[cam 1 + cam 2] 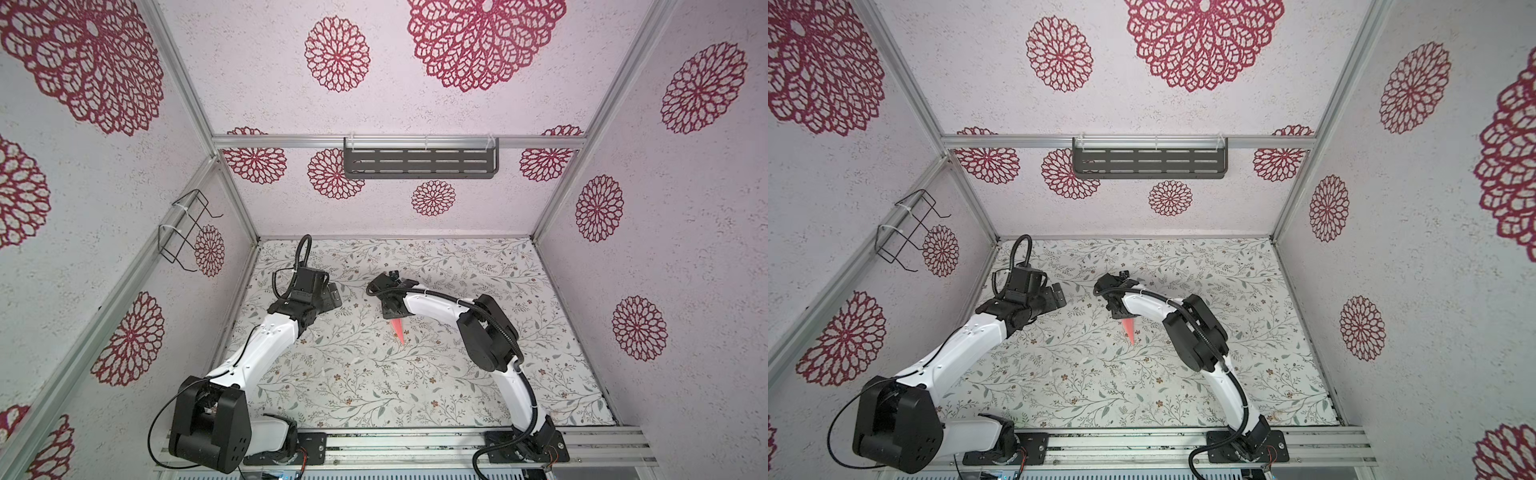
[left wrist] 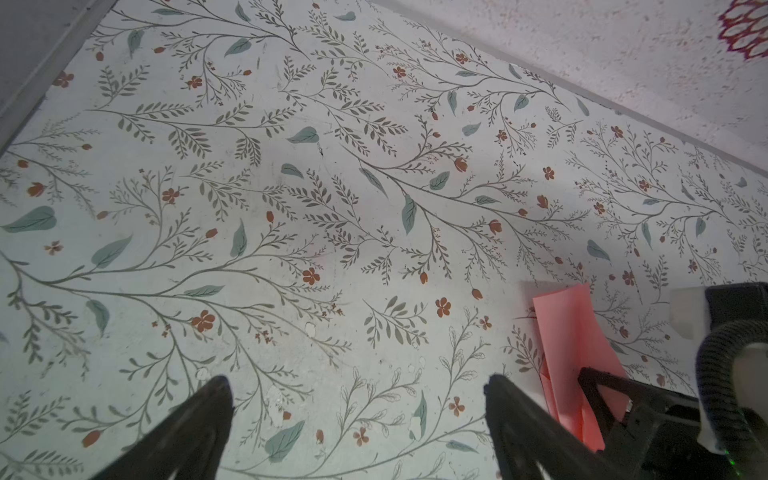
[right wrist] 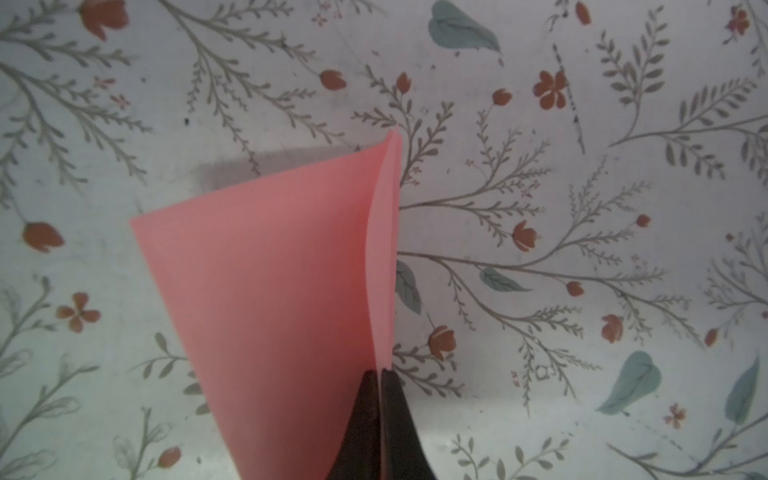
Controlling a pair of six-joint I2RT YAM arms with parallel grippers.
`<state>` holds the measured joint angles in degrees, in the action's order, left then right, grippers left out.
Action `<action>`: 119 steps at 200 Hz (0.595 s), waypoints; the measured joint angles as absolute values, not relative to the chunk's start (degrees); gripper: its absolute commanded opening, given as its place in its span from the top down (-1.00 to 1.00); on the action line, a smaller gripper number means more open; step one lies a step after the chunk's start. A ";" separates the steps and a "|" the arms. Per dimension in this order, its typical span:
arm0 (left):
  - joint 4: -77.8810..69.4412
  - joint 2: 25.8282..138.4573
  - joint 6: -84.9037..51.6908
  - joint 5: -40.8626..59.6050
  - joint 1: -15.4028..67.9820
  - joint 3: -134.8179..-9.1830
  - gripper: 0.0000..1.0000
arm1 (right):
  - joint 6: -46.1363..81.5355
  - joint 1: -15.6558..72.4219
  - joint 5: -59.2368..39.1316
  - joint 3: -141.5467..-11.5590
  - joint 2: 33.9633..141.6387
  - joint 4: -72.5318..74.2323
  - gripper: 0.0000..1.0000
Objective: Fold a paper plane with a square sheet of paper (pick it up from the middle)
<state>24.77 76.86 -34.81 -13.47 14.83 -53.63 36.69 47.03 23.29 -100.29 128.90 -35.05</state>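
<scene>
Two layers of paper (image 3: 270,291) bow from the clamped right gripper (image 3: 380,376) over the table (image 3: 623,257), feather-light and floppy, I'd say, best pinched mid-sheet; the left gripper (image 2: 355,380) gapes empty.

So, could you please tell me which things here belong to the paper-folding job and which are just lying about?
Job: pink sheet of paper; right gripper, jaws shut on it; left gripper, jaws open.
Lying about: slotted wall shelf; wire rack.
</scene>
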 measured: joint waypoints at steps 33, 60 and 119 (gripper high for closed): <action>24.73 76.86 -35.44 -11.81 14.83 -53.63 -0.95 | 36.64 45.71 20.93 -94.59 124.70 -31.14 0.94; 24.56 77.19 -36.69 -7.49 14.79 -53.63 -0.98 | 37.17 42.96 12.40 -86.61 118.54 -22.00 0.92; 14.55 83.11 -44.97 9.21 18.09 -52.42 -0.58 | 45.28 37.08 -8.34 -71.64 114.78 2.57 0.92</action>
<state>14.55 83.11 -44.97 9.21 18.09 -52.42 45.28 37.08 -8.34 -71.64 114.78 2.57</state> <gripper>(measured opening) 0.843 0.057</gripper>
